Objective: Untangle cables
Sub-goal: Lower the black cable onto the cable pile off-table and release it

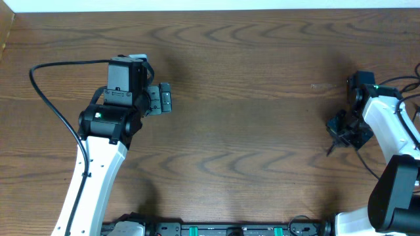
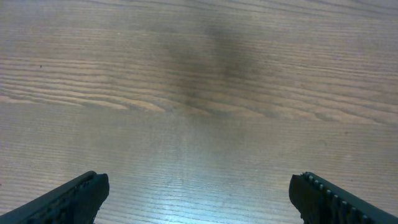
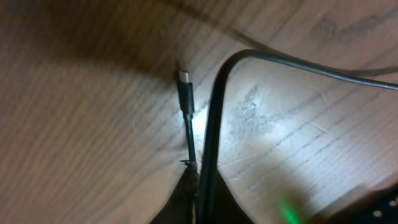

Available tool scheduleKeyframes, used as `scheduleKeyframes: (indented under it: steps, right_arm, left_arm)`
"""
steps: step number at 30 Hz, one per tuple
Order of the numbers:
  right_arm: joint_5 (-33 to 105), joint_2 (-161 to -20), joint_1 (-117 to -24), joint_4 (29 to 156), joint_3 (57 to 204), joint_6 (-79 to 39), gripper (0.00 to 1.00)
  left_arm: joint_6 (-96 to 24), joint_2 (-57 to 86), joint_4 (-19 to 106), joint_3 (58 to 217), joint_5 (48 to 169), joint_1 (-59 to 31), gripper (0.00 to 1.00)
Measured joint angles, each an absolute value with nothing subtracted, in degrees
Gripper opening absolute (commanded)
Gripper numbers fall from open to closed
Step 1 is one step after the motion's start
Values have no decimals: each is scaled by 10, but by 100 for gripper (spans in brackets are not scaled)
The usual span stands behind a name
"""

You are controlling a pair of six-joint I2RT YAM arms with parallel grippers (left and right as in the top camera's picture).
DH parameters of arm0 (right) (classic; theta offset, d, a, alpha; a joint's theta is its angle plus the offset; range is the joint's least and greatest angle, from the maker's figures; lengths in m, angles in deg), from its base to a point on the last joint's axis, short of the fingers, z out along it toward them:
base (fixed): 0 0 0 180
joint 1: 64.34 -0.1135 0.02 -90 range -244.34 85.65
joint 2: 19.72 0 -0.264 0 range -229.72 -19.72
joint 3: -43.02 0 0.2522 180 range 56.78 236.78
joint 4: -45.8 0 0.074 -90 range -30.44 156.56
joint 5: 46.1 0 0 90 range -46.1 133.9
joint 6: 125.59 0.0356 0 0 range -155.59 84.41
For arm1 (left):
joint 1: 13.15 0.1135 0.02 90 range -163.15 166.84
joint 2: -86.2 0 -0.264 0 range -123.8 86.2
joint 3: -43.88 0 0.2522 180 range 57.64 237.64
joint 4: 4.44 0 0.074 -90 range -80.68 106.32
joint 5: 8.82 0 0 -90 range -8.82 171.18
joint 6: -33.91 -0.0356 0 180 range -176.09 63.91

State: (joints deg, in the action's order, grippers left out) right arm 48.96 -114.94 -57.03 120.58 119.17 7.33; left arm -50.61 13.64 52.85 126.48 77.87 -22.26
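Note:
In the right wrist view my right gripper (image 3: 200, 180) is shut on black cables. One is a thin cord whose small plug end (image 3: 185, 87) points away from the fingers just over the wood. Beside it, a thicker black cable (image 3: 214, 124) rises from the jaws, bends and runs off to the right. From overhead the right gripper (image 1: 338, 131) sits near the table's right edge, with a short dark cable tip (image 1: 331, 149) sticking out below it. My left gripper (image 1: 163, 98) is far to the left, open. Its fingers (image 2: 74, 199) stand wide apart over bare wood, nothing between them.
The left arm's own thick black cable (image 1: 46, 98) loops out over the table's left side. More thin dark cords (image 1: 410, 82) trail at the far right edge. Arm bases and hardware (image 1: 216, 229) line the front edge.

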Motion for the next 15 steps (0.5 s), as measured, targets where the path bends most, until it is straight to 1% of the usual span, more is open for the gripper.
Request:
scheduleKeyframes:
  steps: [8,15]
  right_arm:
    - [488,-1149,-570,1215,1218,74,1]
    - [506,-1149,-570,1236,1356,58,1]
  left_arm:
    - [-506,136,528,1265,778,-223,97]
    - [-506,136,528,1265,778,-223,97]
